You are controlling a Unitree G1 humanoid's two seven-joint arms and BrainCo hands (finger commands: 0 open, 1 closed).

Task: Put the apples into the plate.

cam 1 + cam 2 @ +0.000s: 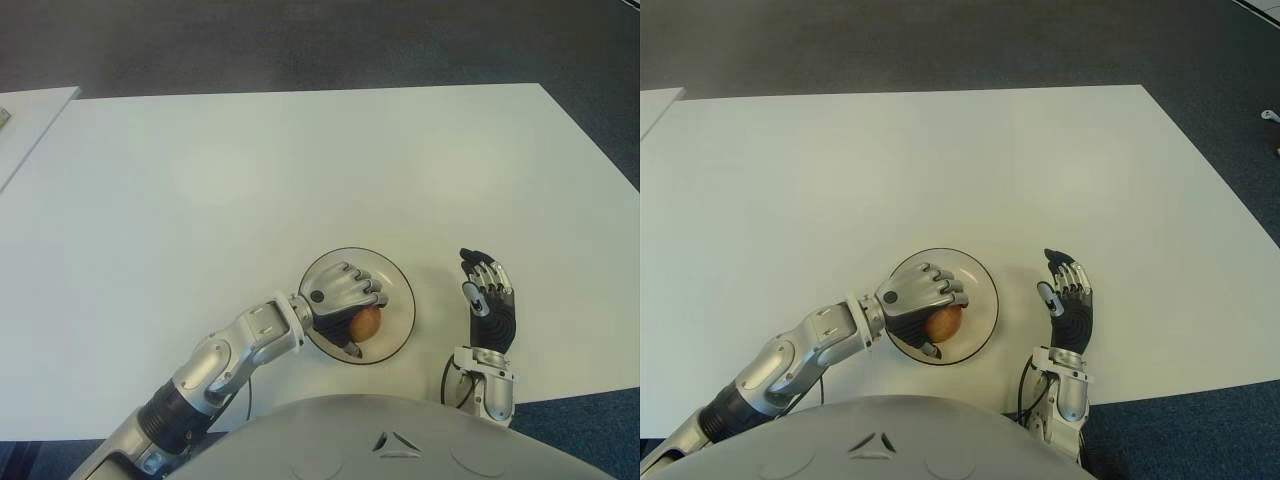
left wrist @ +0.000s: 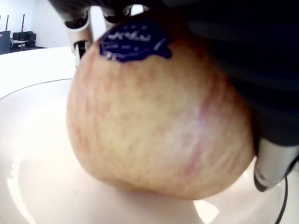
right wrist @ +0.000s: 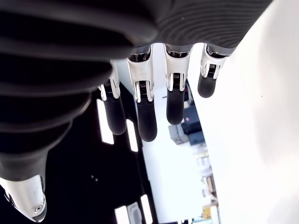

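A white table (image 1: 250,170) carries the scene, with dark carpet (image 1: 300,45) beyond its far edge and the corner of a second white table (image 1: 30,115) off its left side. The only dish on it is a round plate (image 1: 400,290) with a dark rim, sitting close to the near edge, roughly in the middle of that edge. A thin black cable (image 1: 1023,385) loops over the near edge beside the right wrist.

The left hand (image 1: 343,297) reaches in from the near left and sits over the plate, covering its left half. Its fingers (image 1: 362,290) are curled around an apple (image 1: 366,323), which shows just under them on the side toward the near edge. In the left wrist view the apple (image 2: 159,116) is yellowish with red streaks and carries a dark blue sticker (image 2: 135,41); its underside meets the plate's white floor (image 2: 42,186), with fingertips (image 2: 273,163) pressed against its side.

The right hand (image 1: 487,295) shows just right of the plate, apart from it, near the table's near edge. Its fingers (image 3: 142,107) are loosely bent and hold nothing.
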